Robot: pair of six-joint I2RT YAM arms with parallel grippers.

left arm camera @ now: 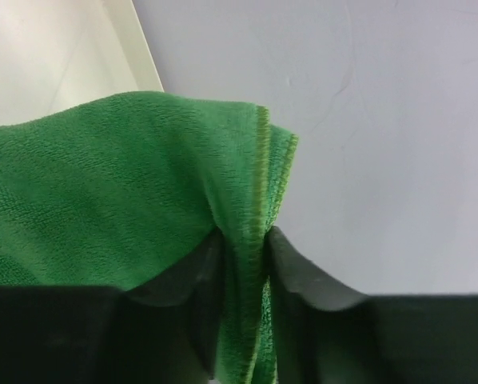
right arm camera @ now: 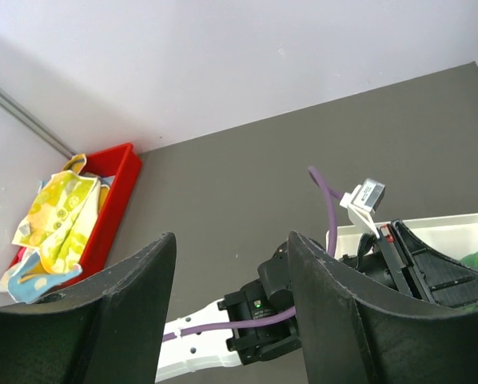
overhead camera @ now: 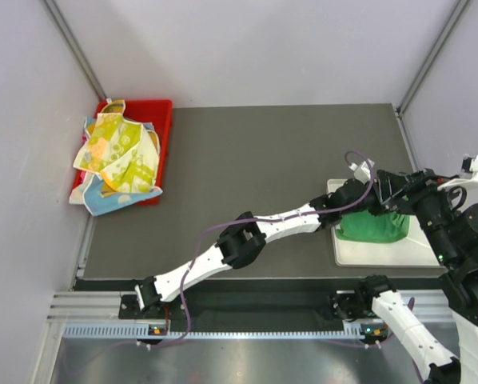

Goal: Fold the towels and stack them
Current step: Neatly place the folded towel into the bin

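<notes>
The left claw (left arm camera: 243, 240) is clamped on a raised fold of the green towel (left arm camera: 103, 200), its two black fingers pressing the doubled, stitched hem between them. The cloth is plain green, soft and fuzzy, with a fine pile. It lies bunched on the white tray (overhead camera: 419, 252), a flat smooth rectangle at the right edge of the dark matte worktop (overhead camera: 247, 160). The right claw (right arm camera: 229, 248), high above the tray, has its fingers apart with nothing between them. Only the top view shows the towel whole, as a rumpled mound; only the left wrist view shows the hem. At the far left corner the red bin (overhead camera: 161, 112), of hard plastic, holds the other towels (overhead camera: 115, 152) in a heap, a yellow patterned one over a light blue one
</notes>
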